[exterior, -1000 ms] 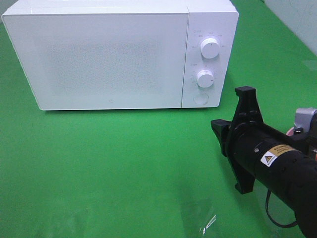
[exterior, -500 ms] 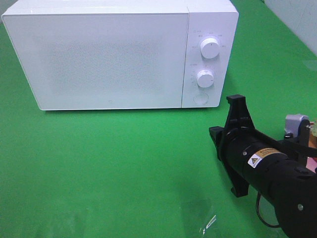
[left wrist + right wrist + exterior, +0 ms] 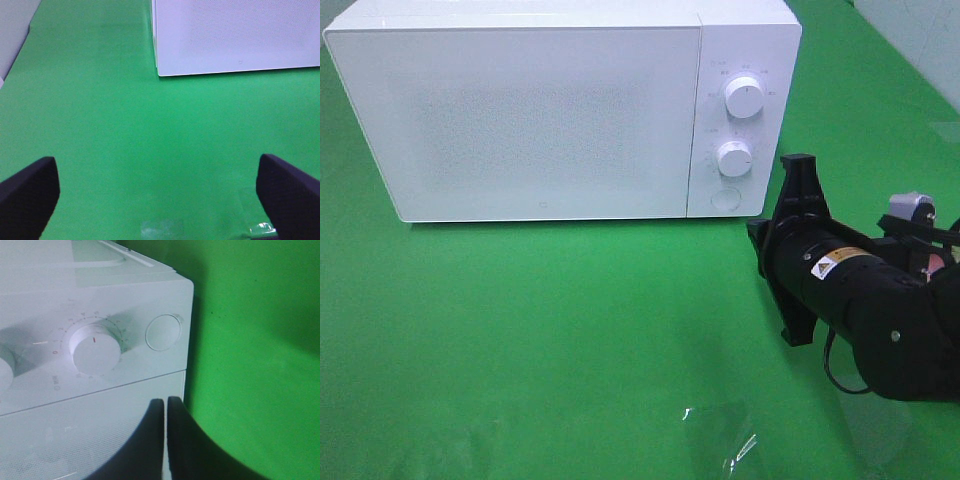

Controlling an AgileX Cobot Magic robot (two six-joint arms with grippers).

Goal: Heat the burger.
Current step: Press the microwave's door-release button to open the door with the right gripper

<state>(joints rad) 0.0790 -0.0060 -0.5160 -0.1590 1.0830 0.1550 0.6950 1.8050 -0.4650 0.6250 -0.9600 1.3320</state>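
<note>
The burger just shows at the right edge of the head view, behind the right arm. The white microwave stands at the back of the green table with its door closed. My right gripper is shut on nothing and points at the lower right corner of the microwave's front, just below and to the right of the round door button. In the right wrist view the shut fingertips lie close before the control panel, near the button and the lower knob. My left gripper stands wide open over bare green cloth, with the microwave ahead of it.
Two white knobs sit on the panel, one above the other. A crumpled bit of clear film lies on the cloth near the front edge. The right arm's black body covers the table's right side.
The right arm has moved up the view toward the microwave, bringing its shut gripper close to the panel's lower right corner. The left gripper has not changed.
</note>
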